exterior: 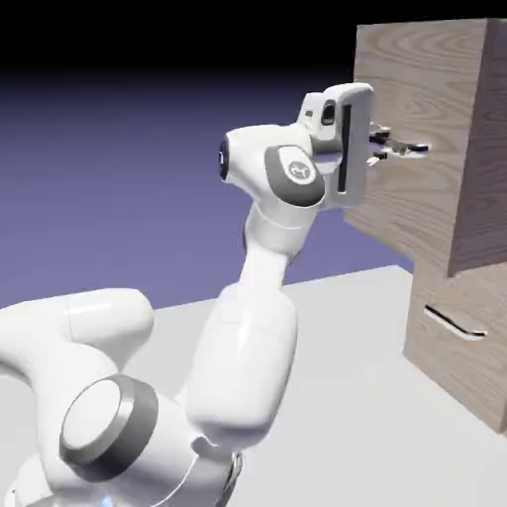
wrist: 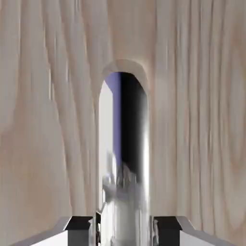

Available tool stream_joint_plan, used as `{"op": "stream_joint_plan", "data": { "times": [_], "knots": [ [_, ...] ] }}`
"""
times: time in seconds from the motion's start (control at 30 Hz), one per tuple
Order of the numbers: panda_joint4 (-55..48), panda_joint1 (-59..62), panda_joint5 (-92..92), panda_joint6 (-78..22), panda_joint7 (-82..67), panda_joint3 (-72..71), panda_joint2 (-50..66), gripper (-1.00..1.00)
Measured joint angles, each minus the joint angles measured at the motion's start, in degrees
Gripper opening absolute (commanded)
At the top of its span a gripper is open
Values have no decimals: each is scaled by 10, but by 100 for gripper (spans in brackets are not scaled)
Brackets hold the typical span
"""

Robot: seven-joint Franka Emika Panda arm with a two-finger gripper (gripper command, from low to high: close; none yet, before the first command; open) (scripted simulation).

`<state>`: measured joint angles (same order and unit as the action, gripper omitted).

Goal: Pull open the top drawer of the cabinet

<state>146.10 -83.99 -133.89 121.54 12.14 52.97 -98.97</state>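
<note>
- Jaws of the gripper (wrist: 123, 231) are closing snugly around the handle (wrist: 124, 144) (mirror-bright metal).
- The top drawer (exterior: 401, 89) is sitting above the lower drawer (exterior: 446, 361).
- Perhaps the fingertips are biting shallowly; a crooked pull would be risking a slip.

A: Observation of the top drawer (exterior: 421, 129)?
B: Tall front, pale brown wood grain with curved figuring. In the exterior view it stands upright at the upper right, well forward of the lower front, its side face showing darker.
A: State?
B: Open. Its underside edge overhangs the lower front.
A: Its handle (wrist: 124, 144)?
B: Rounded bar, mirror-bright, reflecting white, blue-violet and black. Fixed on the front; in the hand view it runs lengthwise from mid-picture to the bottom edge.
A: And the cabinet (exterior: 460, 371)?
B: Same light wood, boxy, upright on the pale surface at the exterior view's right, partly cut off by the picture edge. Its lower front carries a thin, shiny horizontal bar.
</note>
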Motion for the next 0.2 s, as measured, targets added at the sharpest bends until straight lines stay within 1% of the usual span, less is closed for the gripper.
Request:
{"op": "stream_joint_plan", "data": {
  "times": [0.07, 0.1, 0.17, 0.2],
  "knots": [
    [42, 35, 30, -8, -3, -22, -17, -100],
    [46, 39, 34, -9, -4, -25, -19, 100],
    [46, 39, 32, -9, -3, -25, -19, 100],
    [60, 60, 49, -3, 0, -35, -20, 100]
  ]
}}
